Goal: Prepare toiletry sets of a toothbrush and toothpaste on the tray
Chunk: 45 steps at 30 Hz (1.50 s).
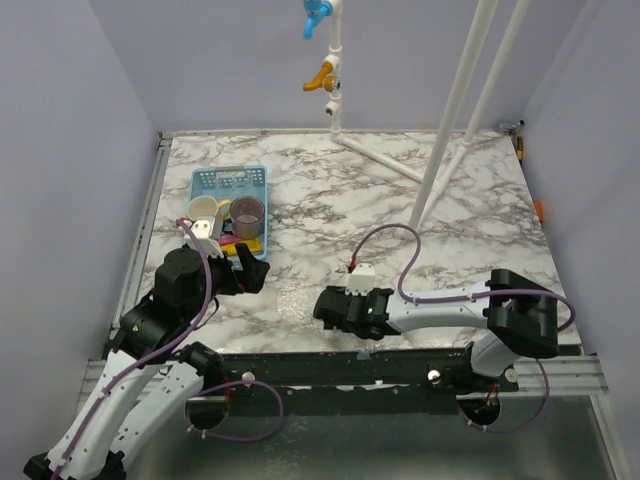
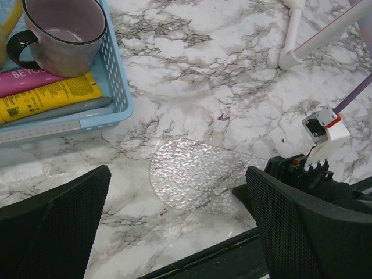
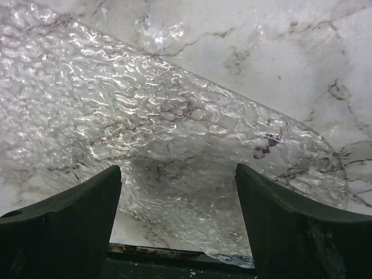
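The clear textured tray (image 2: pixel 192 174) lies flat on the marble near the table's front edge and fills the right wrist view (image 3: pixel 174 116). The magenta-pink toothpaste tube (image 2: pixel 29 80) and the yellow tube (image 2: pixel 46 97) lie in the light-blue basket (image 2: pixel 113 75), with a grey toothbrush handle (image 2: pixel 75 107) beside them. My left gripper (image 1: pixel 248 268) is open and empty, hovering between the basket and the tray. My right gripper (image 1: pixel 322 306) is open, low at the tray's right edge, and the tray's near rim shows between its fingers (image 3: pixel 70 215).
A purple-grey mug (image 2: pixel 61 32) stands in the basket, with a cream cup (image 1: pixel 203 208) beside it. White pipes (image 1: pixel 450 120) rise at the back right. The right arm's wrist (image 2: pixel 319 174) sits close to the tray. The dark table edge (image 2: pixel 221 256) runs just below.
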Tool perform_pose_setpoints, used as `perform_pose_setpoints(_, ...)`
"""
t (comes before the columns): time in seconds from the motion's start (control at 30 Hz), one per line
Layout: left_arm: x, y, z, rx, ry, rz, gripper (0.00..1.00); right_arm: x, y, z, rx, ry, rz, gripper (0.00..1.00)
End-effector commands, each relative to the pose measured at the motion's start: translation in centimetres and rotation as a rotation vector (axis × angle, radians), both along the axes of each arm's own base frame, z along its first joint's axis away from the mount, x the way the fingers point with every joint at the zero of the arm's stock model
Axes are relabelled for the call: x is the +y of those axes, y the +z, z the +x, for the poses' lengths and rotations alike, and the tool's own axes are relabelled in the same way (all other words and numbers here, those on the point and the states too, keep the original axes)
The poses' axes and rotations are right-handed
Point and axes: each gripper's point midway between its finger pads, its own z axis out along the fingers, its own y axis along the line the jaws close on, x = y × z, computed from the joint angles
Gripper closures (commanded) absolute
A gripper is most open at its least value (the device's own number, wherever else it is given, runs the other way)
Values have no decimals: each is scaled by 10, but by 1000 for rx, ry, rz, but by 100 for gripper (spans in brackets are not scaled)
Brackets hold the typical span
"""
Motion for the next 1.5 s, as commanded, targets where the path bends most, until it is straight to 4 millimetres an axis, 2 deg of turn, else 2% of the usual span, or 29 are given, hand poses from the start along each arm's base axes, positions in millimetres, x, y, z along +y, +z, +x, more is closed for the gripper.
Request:
perform_pose_setpoints(0.0,1,-7,-1,18,-7,18,1,-44,-25,5,44,-22,-132,17)
perform_pose_setpoints(0.3,1,-7,-1,17,-8,16,1,-70,-34,25,75,-66,-161,16)
perform_pose_setpoints(0.67,-7,-9,-4,29,-51,3,1,-108,-16,62,77,-123,-155,15)
perform_pose_setpoints(0.97,-53,0,-24,60,-326,-104,1,-107,25,79,0,-103,-127,15)
perform_pose_setpoints(1.2,-84,-22,-26,223,-407,-139,2,-137,45,88,-41,-166,-100,15)
perform_pose_setpoints(1.3,-96,-31,-24,261,-407,-125,3,-152,48,91,-45,-208,-85,14)
perform_pose_setpoints(1.47,-115,-58,-13,353,-366,-97,6,-180,49,98,-53,-303,-66,11)
